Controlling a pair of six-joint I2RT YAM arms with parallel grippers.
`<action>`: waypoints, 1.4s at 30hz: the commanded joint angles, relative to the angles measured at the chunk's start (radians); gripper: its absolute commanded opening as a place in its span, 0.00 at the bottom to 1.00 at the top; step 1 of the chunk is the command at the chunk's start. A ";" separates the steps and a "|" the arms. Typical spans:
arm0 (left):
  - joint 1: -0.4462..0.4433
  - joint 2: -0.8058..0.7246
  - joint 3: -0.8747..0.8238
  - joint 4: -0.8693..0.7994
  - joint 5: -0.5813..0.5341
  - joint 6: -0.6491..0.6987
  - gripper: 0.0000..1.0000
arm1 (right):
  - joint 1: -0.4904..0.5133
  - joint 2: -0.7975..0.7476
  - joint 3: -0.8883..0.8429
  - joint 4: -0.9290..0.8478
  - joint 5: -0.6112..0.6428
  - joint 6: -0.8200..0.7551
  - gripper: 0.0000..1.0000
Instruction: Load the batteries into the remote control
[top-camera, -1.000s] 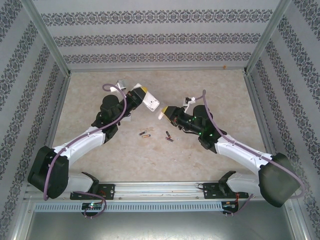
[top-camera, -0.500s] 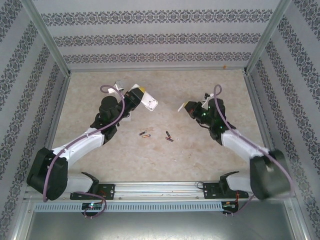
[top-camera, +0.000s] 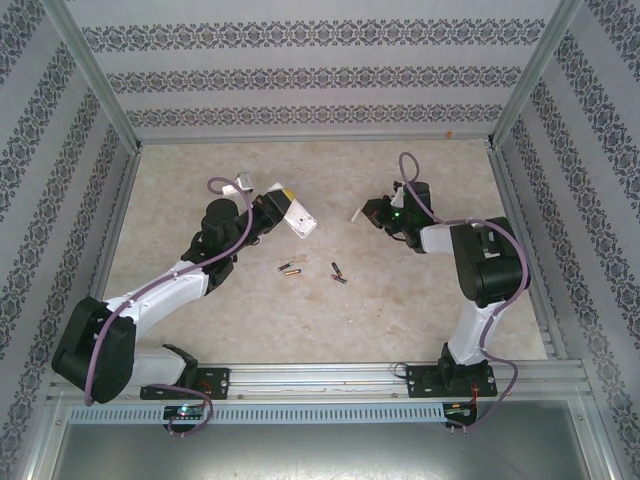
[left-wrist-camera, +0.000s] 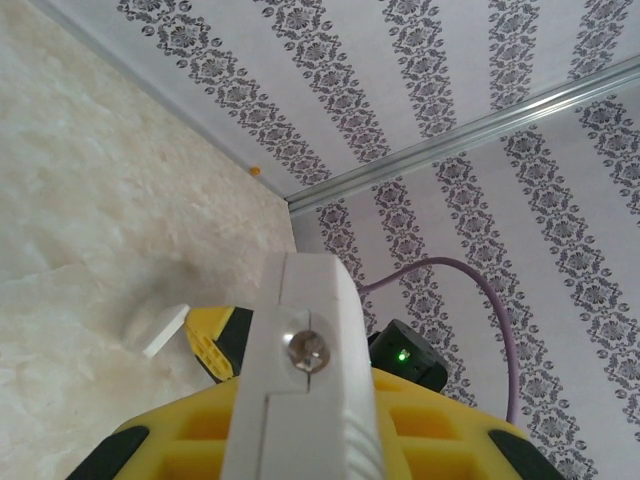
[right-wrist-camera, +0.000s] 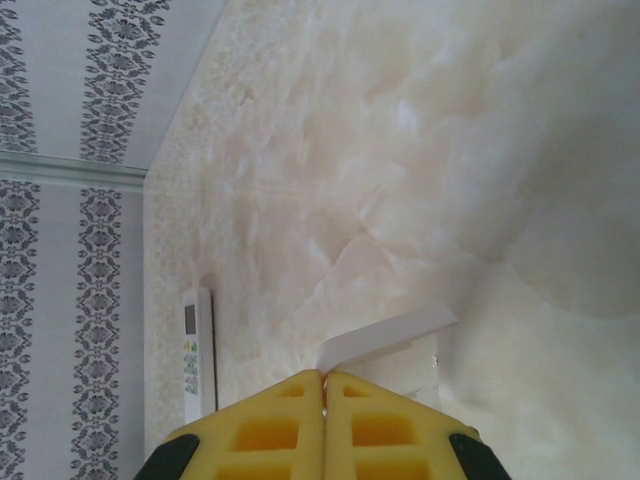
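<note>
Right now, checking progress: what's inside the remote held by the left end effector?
The batteries lie outside, on the table. The remote has its battery compartment open.

Right end effector (top-camera: 367, 212) with white cover (top-camera: 355, 215) pulled away from remote (top-camera: 298, 213); arm folded.

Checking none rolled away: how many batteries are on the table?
4. Two pairs of batteries lie apart near the middle of the table. Others may be hidden.
</note>
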 joint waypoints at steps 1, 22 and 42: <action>-0.013 0.008 0.044 0.019 0.028 0.025 0.12 | -0.003 0.004 -0.105 0.092 0.027 -0.013 0.00; -0.113 0.035 0.132 -0.106 0.005 0.119 0.18 | 0.196 -0.899 -0.378 -0.181 0.275 -0.544 0.84; -0.182 0.070 0.186 -0.104 0.028 0.120 0.17 | 0.500 -0.646 -0.046 -0.269 0.272 -0.965 0.61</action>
